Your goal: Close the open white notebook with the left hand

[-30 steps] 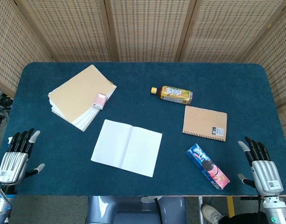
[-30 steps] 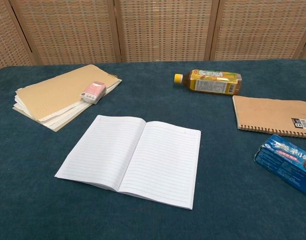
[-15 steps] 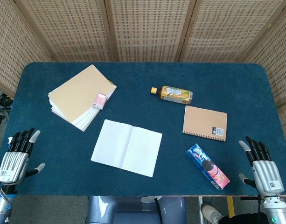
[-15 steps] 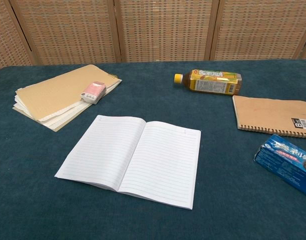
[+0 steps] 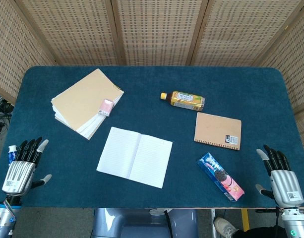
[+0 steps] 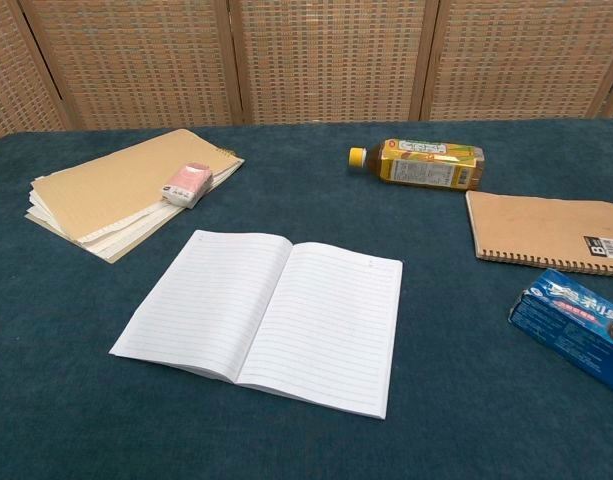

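The white notebook lies open and flat on the blue table, both lined pages up; the chest view shows the same notebook in front of me. My left hand hovers at the table's near left corner, fingers spread and holding nothing, well to the left of the notebook. At the near right corner my right hand is also spread and empty. Neither hand appears in the chest view.
A stack of tan notebooks with a pink tissue pack on it lies at the back left. A yellow bottle lies on its side behind the notebook. A brown spiral notebook and a blue cookie pack sit to the right.
My left hand has shifted slightly right and toward the table's near edge. My right hand has barely moved. The notebook has not moved.
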